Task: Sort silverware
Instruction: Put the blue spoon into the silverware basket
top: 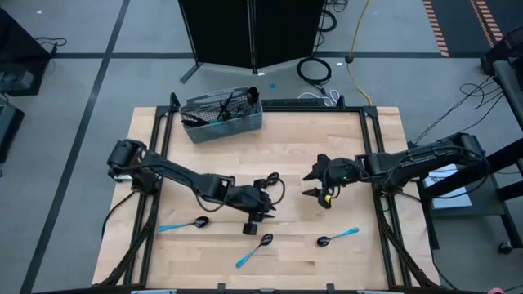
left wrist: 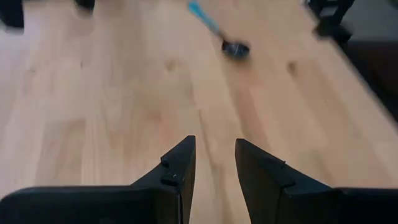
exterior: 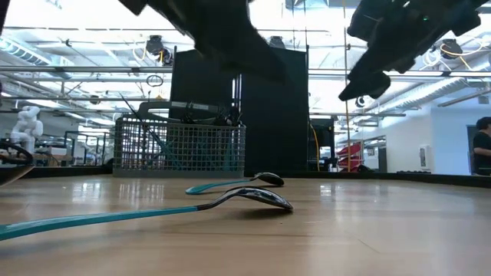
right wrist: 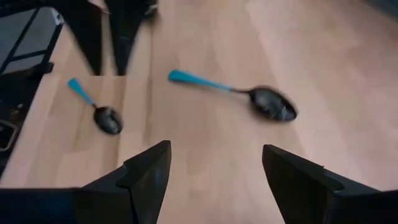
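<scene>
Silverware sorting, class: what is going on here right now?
Four blue-handled spoons with dark bowls lie on the wooden table: left, middle, right, and one farther back, mostly hidden under the left gripper. The grey wire-mesh basket at the far edge already holds utensils. The left gripper and the right gripper hover mid-table, both open, holding nothing.
</scene>
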Tool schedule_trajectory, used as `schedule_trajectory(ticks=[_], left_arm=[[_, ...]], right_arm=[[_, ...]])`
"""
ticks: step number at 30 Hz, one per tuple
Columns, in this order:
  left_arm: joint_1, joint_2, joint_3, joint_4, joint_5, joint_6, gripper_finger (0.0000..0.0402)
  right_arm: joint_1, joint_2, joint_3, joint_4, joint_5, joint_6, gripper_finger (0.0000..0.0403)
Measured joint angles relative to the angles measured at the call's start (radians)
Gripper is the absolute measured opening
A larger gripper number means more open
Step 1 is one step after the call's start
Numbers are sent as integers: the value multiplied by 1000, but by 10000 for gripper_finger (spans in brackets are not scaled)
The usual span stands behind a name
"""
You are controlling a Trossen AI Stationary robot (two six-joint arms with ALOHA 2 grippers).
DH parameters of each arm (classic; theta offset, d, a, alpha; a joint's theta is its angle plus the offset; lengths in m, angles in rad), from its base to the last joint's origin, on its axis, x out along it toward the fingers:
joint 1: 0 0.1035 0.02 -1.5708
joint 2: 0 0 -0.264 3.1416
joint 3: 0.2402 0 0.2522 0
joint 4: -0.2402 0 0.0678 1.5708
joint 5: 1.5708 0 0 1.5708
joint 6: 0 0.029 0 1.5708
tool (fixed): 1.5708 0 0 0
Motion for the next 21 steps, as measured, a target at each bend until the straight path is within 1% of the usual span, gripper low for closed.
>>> schedule_trajectory(ticks=[2, 3, 5, 6, 7, 8, 10, 12, 14, 16, 19, 21], left_arm=[[3, 23, 2, -16, -30, -3, 111], [7, 31, 7, -45, -81, -47, 111], [29, 34, 23, -144, -204, -188, 111], [51, 33, 33, -194, -240, -269, 111], [74, 33, 38, -220, -247, -334, 111], [96, 32, 39, -238, -237, -385, 111], [131, 46, 39, -249, -178, -444, 111], [149, 76, 40, -241, -106, -450, 111], [158, 107, 39, -253, -82, -447, 111], [169, 127, 45, -255, -77, -446, 111], [179, 130, 45, -263, -24, -407, 111], [177, 116, 45, -271, 44, -402, 111]], right_arm=[[25, 0, 0, -24, 2, 38, 249], [37, 0, 0, -40, 5, 57, 249], [60, 0, 0, -72, 10, 92, 249], [72, 1, 0, -82, 17, 107, 249], [83, 3, 0, -94, 32, 121, 249], [92, 6, 0, -101, 49, 129, 249], [106, 8, 0, -103, 76, 130, 249], [112, 8, 0, -98, 87, 129, 249], [112, 8, 0, -98, 88, 129, 249], [112, 8, 0, -98, 88, 129, 249], [112, 8, 0, -100, 88, 124, 249], [112, 8, 0, -99, 89, 106, 249]])
